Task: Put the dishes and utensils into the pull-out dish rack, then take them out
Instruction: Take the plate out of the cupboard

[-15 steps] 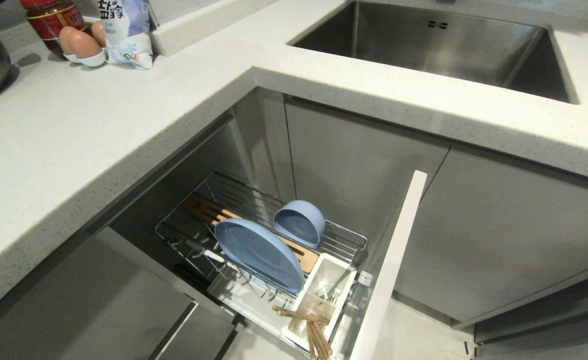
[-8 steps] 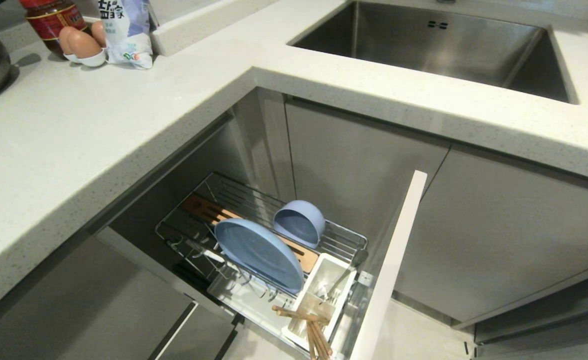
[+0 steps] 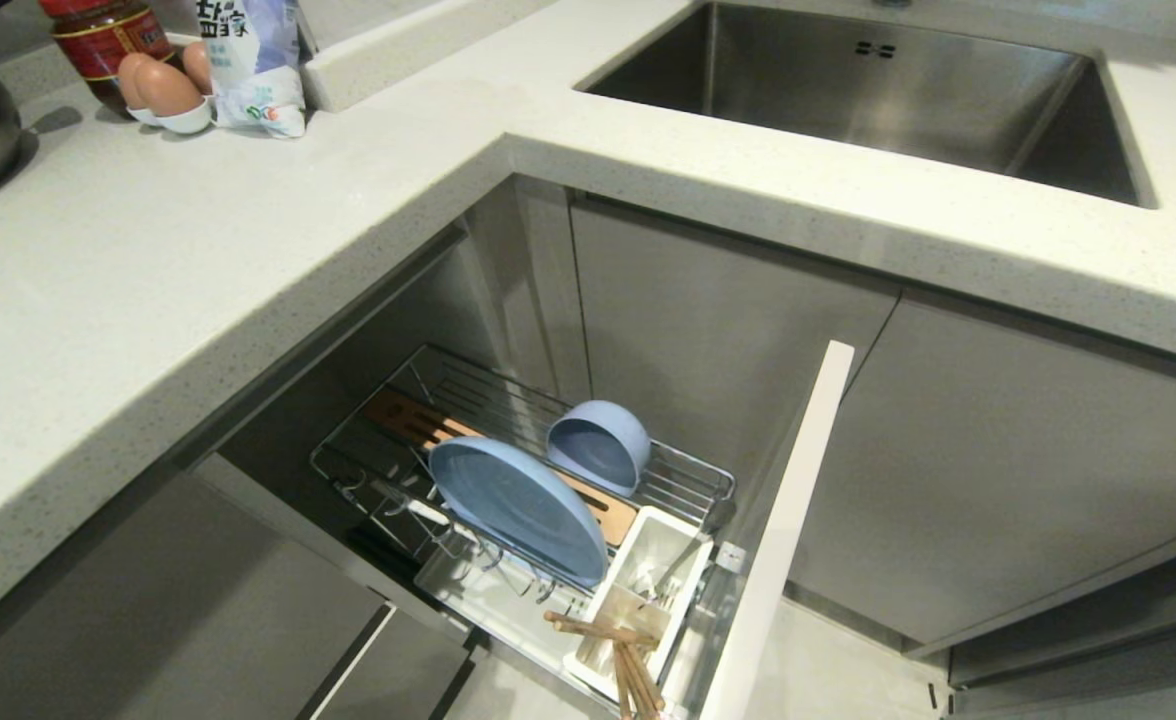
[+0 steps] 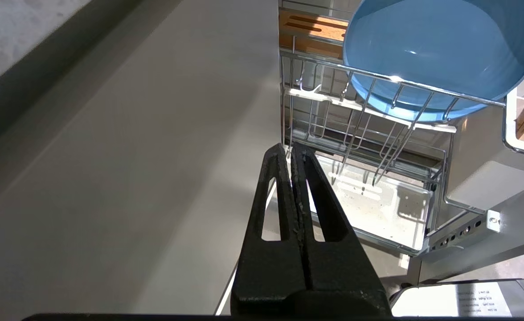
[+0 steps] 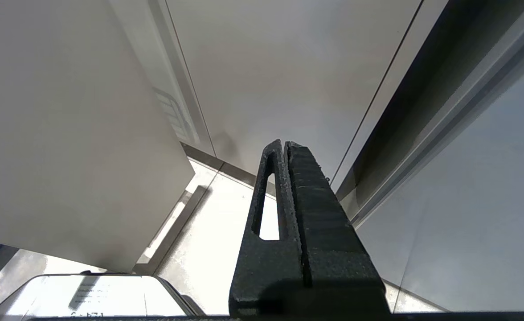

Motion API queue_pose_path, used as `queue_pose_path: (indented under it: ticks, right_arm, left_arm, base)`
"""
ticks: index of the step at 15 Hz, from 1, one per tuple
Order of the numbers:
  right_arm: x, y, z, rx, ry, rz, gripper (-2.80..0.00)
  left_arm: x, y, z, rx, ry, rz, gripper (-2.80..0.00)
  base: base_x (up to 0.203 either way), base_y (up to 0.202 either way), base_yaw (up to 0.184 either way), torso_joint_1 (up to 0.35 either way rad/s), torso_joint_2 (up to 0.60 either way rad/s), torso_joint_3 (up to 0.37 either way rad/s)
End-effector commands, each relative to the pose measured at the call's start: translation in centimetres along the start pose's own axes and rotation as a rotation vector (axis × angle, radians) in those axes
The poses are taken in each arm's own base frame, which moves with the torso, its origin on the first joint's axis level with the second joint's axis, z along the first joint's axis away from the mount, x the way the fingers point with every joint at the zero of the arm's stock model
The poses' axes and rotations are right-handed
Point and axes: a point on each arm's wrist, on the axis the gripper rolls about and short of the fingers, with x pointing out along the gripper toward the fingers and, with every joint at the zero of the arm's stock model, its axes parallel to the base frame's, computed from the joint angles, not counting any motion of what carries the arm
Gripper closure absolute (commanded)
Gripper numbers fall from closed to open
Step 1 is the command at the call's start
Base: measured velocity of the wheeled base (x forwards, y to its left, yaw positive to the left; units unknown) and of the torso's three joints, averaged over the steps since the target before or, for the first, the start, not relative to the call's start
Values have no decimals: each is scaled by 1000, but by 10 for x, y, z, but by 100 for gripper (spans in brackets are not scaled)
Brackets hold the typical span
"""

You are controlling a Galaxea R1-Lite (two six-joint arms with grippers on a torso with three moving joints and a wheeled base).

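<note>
Pull-out dish rack (image 3: pixel 693 478) extended from beneath the pale speckled countertop (image 3: pixel 198 260), its chrome wire basket standing open beside the pale grey cabinet front (image 3: pixel 783 520). The light-blue plate (image 3: pixel 518 508) stands on edge in the wire tines, tilted, just in front of the slotted wooden strip (image 3: pixel 413 418). The smaller light-blue bowl (image 3: pixel 598 445) lies on its side behind the plate, its opening turned toward the camera. At the near end of the basket sits the white utensil caddy (image 3: pixel 683 530) — the wooden chopsticks (image 3: pixel 616 645) project from its nearer compartment, and slim silver cutlery (image 3: pixel 676 572) leans in the farther one. A white drip tray (image 3: pixel 478 590) lies under the wires.

Neither arm appears in the head view. In the left wrist view, the left gripper (image 4: pixel 292 149) hangs low beside the rack with its black fingers pressed together and nothing between them; the plate (image 4: pixel 440 53) and drip tray (image 4: pixel 378 200) lie beyond its tips, apart from them. In the right wrist view, the right gripper (image 5: pixel 283 145) is likewise closed tight and empty, pointing at plain grey cabinet panels (image 5: pixel 288 67).

On the countertop — a steel sink (image 3: pixel 888 90) at the far right, and at the far left a dark jar (image 3: pixel 103 35), eggs (image 3: pixel 158 88) in a white holder and a printed bag (image 3: pixel 253 60).
</note>
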Motion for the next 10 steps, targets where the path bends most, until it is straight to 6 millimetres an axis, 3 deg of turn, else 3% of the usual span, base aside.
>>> queue_pose_path:
  ticks: [1,4,6,9,10]
  right_arm:
    - [0,0,0,0,0,0,0]
    - [0,0,0,0,0,0,0]
    - [0,0,0,0,0,0,0]
    - [0,0,0,0,0,0,0]
    - [0,0,0,0,0,0,0]
  left_arm:
    - [0,0,2,6,-31,3,0]
    - [-17,5,55,23,-290,18,0]
    - [-42,8,95,38,-411,4,0]
    - [-85,13,160,121,-501,-30,0]
    - [-85,15,183,140,-497,-47,0]
  base:
    - [0,0,0,0,0,0]
    - [0,0,0,0,0,0]
    - [0,0,0,0,0,0]
    - [0,0,0,0,0,0]
    - [0,0,0,0,0,0]
